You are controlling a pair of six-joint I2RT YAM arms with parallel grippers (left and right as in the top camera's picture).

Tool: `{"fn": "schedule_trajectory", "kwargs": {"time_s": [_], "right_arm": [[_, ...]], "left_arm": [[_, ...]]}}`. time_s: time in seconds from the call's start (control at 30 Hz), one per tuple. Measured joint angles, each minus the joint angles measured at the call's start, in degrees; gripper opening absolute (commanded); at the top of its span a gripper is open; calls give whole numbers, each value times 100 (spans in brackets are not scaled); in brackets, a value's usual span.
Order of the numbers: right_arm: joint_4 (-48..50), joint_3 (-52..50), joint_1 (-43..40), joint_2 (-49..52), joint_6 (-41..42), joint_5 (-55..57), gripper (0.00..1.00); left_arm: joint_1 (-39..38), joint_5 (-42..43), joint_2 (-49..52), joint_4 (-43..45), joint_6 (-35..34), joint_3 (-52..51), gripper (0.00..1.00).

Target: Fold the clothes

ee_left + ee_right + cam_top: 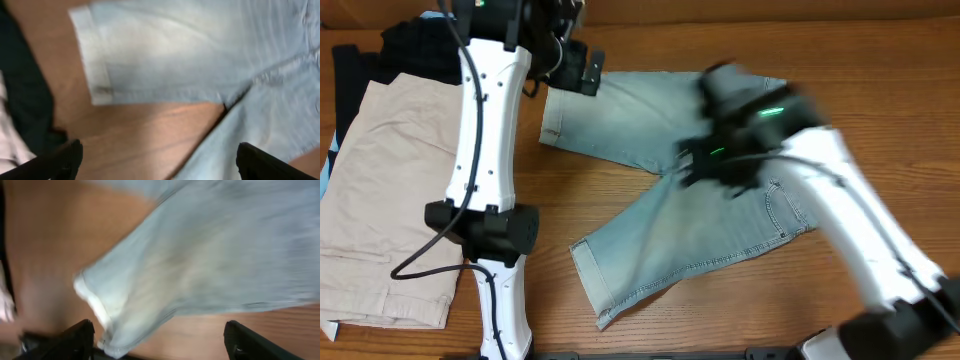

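Step in hand, as judged: pre-grasp. The fold is not yet begun.

The denim shorts (670,215) are lying flat and unfolded on the bench (590,200), with the legs splaying apart from the crotch. One leg is running toward the far-left side and the other toward the near-left side. The waist end is sitting under the right arm (850,200), which is showing blurred in the overhead view.

The left arm (485,130) is reaching over the far leg. The left jaws are standing wide apart with nothing between them, hanging above that leg just in from its cuff (92,55).

The right jaws are also standing wide apart and empty, hovering above the near leg close to the crotch. The wrist view is too blurred to tell their height over the cloth.

The khaki shorts (390,190) are lying well to the left of the denim shorts. A black garment (415,50) is lying beyond the khaki shorts, away from the denim.

The next move is calling for each pair of jaws to settle on an edge of the denim. Likely one leg's cuff and side seam are being pinched through a single layer. That leg is then being carried across onto the other so the halves stack. The hazard is the stiff denim dragging instead of lifting.
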Motion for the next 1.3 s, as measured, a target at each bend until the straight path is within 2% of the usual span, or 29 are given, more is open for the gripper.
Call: {"fn": "schedule_trajectory", "kwargs": {"time_s": [0.17, 0.27, 0.4, 0.53, 0.67, 0.9, 1.3], "right_arm": [[-284, 0, -1185, -562, -402, -24, 91], [-354, 0, -1478, -745, -577, -22, 94], [-221, 0, -1530, -791, -684, 7, 99], [223, 0, -1530, -791, -750, 26, 100], [455, 0, -1530, -791, -780, 44, 100], [511, 0, -1530, -791, -909, 48, 100], [520, 0, -1530, -791, -1054, 52, 100]], "left_arm": [[-153, 66, -280, 26, 17, -1322, 100], [-289, 33, -796, 15, -2, -2282, 100], [-562, 7, -2009, 136, -125, -3742, 100], [-916, -81, -3274, 896, -450, -5322, 100], [-1075, -20, -4009, 1919, -796, -6931, 100], [-1078, 179, -4430, 3327, -1552, -9346, 100], [-1078, 35, -4498, 5132, -1840, -11112, 100]]}}
